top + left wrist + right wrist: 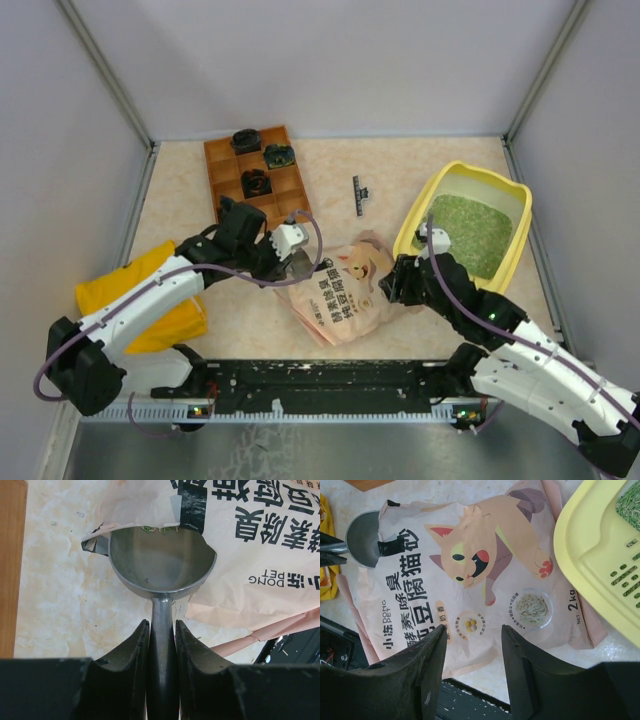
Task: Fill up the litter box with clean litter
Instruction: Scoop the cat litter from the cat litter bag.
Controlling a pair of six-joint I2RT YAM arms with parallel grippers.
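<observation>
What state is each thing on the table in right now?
Yellow plastic litter box: partly filled with green litter.
Pink printed pouch: lying flat, corner open.
Grey metal scoop: nearly empty, bowl at pouch's opening.
Left gripper: shut on scoop's handle.
Right gripper: open, holding nothing.

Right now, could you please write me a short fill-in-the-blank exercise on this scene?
The left fingers clamp the scoop by its ____.
The right fingers hang ____ above the pouch.
The litter box holds ____ clean litter.
Missing: handle; open; green.
</observation>
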